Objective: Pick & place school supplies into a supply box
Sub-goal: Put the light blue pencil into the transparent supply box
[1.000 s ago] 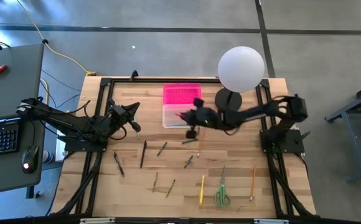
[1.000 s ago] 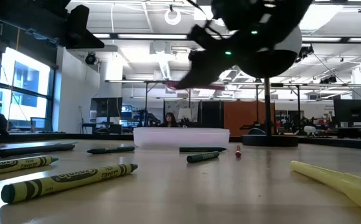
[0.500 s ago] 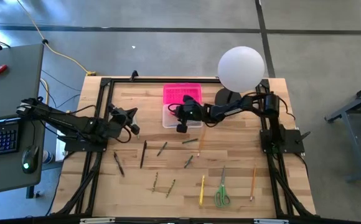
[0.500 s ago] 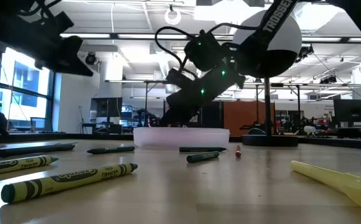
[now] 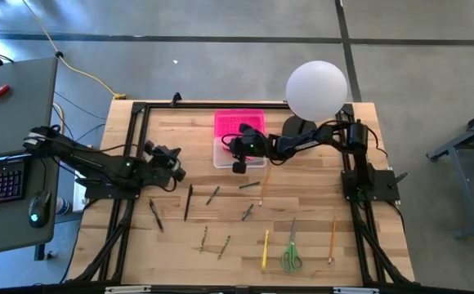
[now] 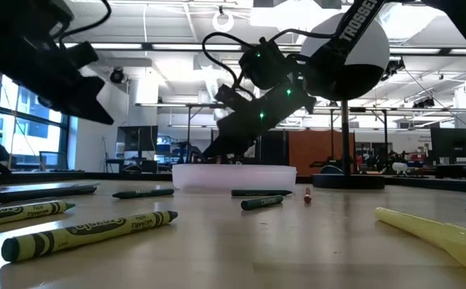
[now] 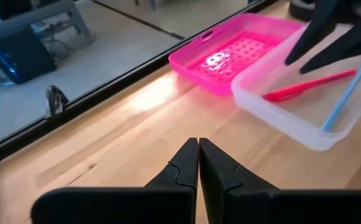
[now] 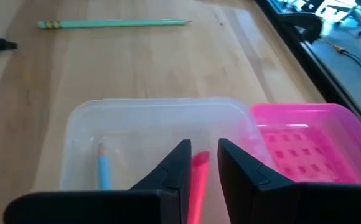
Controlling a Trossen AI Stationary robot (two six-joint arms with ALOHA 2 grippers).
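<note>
The right tool [image 5: 239,154] is no longer high above the supply box [image 5: 225,152]; it now hangs low over the clear tray, its fingers parted a little, and the red pen [image 7: 308,86] it carried lies inside on the tray floor. The left tool [image 5: 178,169], fingers pressed together, now sits lower.

Desk [image 5: 302,245]: pale wood, smooth, faint sheen, visible grain. Supply box [image 7: 305,118]: translucent plastic, frosted, smooth. Lid [image 7: 230,53]: bright pink plastic, glossy, gridded texture. Left tool [image 7: 198,163]: matt black plastic. Crayons [image 6: 88,233]: olive paper wraps, matt. Globe lamp [image 5: 316,90]: white, matt.
</note>
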